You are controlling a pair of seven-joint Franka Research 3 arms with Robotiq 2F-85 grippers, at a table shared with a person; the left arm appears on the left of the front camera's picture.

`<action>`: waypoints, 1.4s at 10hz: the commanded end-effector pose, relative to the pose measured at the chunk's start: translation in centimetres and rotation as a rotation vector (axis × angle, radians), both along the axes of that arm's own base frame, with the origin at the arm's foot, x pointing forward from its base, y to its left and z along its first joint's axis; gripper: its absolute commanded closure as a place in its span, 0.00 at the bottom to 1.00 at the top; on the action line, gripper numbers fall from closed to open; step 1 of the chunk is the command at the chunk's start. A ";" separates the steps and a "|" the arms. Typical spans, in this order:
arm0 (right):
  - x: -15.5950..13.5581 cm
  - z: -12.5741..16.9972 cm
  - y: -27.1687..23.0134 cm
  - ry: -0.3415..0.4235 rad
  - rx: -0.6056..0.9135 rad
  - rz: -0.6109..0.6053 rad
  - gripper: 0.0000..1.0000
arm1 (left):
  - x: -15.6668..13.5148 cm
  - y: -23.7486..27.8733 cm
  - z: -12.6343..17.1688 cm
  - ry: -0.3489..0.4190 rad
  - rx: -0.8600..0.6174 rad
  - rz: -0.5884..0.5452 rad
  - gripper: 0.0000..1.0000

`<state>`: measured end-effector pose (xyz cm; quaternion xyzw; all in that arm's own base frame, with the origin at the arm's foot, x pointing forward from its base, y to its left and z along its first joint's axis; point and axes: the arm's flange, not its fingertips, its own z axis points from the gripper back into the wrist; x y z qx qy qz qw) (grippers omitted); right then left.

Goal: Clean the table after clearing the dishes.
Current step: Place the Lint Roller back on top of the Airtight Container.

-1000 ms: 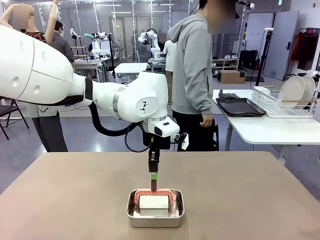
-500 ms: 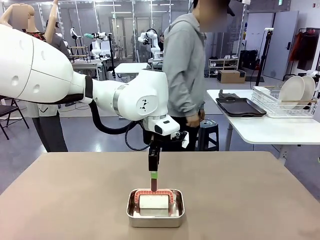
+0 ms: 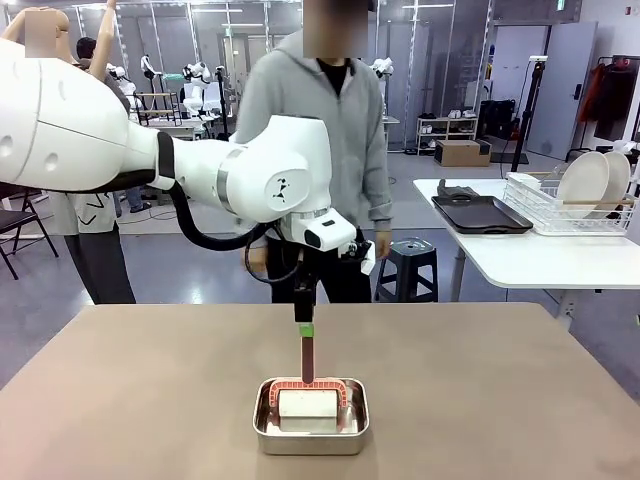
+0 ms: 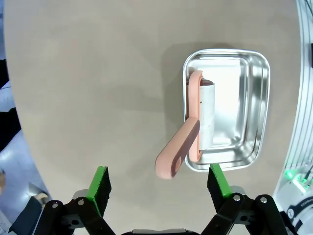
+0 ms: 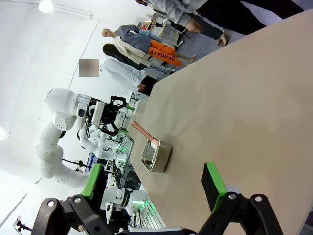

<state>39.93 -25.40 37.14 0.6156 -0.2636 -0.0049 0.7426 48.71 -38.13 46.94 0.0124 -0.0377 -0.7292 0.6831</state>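
Note:
The taupe table (image 3: 150, 400) bears a small steel pan (image 3: 262, 425) holding a white cleaning roller (image 3: 305, 407) with a pink frame. Its pink handle (image 3: 307, 362) sticks up out of the pan. My left gripper (image 3: 305, 333) hangs open just over the handle's tip. In the left wrist view the left gripper (image 4: 158, 171) has its green pads (image 4: 100, 186) wide apart above the handle (image 4: 182, 146) and the pan (image 4: 254, 98). My right gripper (image 5: 154, 188) is open and empty, held well higher than the table (image 5: 244, 98) top. The dishes (image 3: 592, 180), round white plates, stand in a wire rack.
A person (image 3: 320, 130) in a grey hoodie stands at the table's far edge, hands down. A black stool (image 3: 410, 258) is beside them. The white side table (image 3: 540, 260) at right carries the rack (image 3: 545, 210) and a dark tray (image 3: 480, 214).
My left gripper has opened, let go of the pink handle and risen a little. The person has walked left to the middle of the far side.

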 end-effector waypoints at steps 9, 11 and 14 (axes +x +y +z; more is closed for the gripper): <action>-0.2 0.4 0.1 -0.002 -0.004 0.004 0.00 | 0.0 0.8 1.9 -0.030 -0.010 0.013 0.00; -0.2 0.4 0.1 -0.002 -0.004 0.004 0.00 | 0.0 0.8 1.9 -0.030 -0.010 0.013 0.00; -0.2 0.4 0.1 -0.002 -0.004 0.004 0.00 | 0.0 0.8 1.9 -0.030 -0.010 0.013 0.00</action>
